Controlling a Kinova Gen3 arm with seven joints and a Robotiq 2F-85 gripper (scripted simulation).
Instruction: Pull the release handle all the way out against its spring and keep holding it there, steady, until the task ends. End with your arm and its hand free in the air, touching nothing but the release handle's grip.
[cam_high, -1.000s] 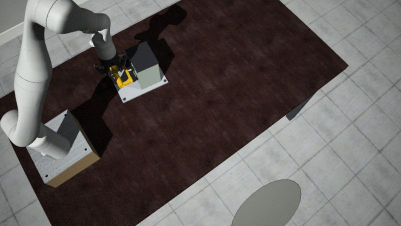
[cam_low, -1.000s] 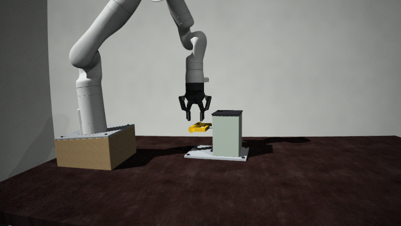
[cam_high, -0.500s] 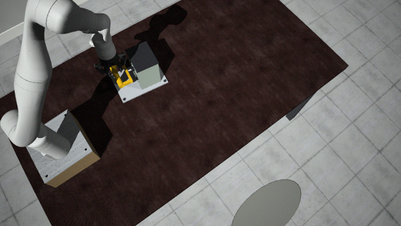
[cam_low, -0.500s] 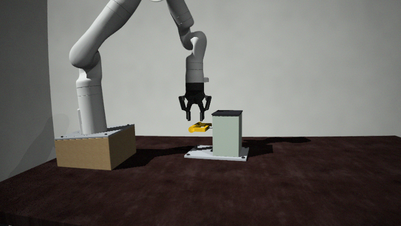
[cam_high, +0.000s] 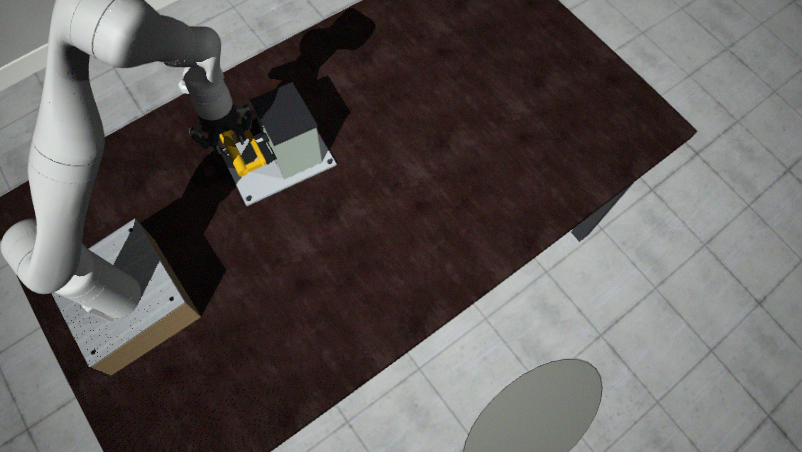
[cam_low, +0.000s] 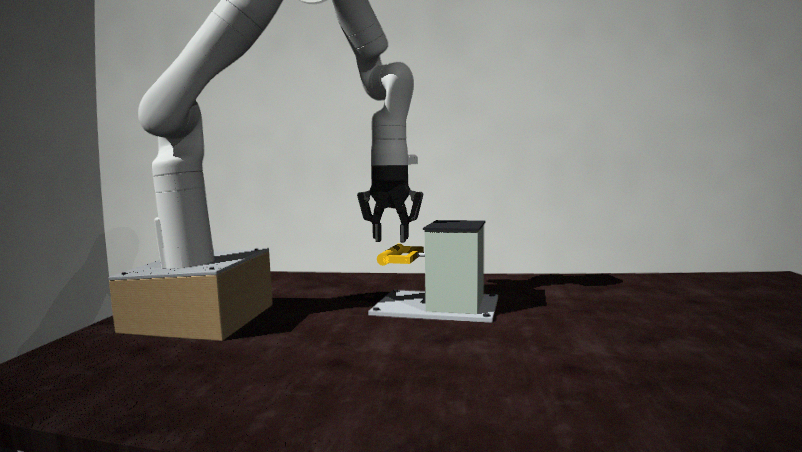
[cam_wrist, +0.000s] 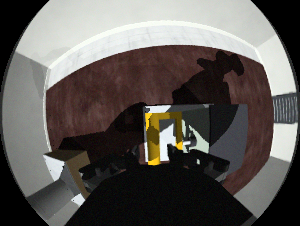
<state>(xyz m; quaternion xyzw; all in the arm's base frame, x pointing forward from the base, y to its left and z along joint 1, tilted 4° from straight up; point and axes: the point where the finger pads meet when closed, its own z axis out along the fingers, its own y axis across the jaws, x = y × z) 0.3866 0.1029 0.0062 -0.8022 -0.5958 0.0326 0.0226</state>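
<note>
The yellow release handle (cam_low: 397, 254) sticks out sideways from a pale green box (cam_low: 453, 269) that stands on a white baseplate (cam_low: 432, 306). In the overhead view the handle (cam_high: 243, 151) is a yellow loop over the plate, next to the box (cam_high: 294, 140). My gripper (cam_low: 390, 235) points straight down just above the handle's grip, a small gap apart. Its fingers stand partly open with nothing between them. In the wrist view the handle (cam_wrist: 157, 137) shows directly below, between the fingers.
The arm's wooden pedestal (cam_low: 190, 297) stands at the left on the dark table. The table's far edge runs close behind the box (cam_high: 224, 61). A round grey disc (cam_high: 536, 407) lies on the tiled floor.
</note>
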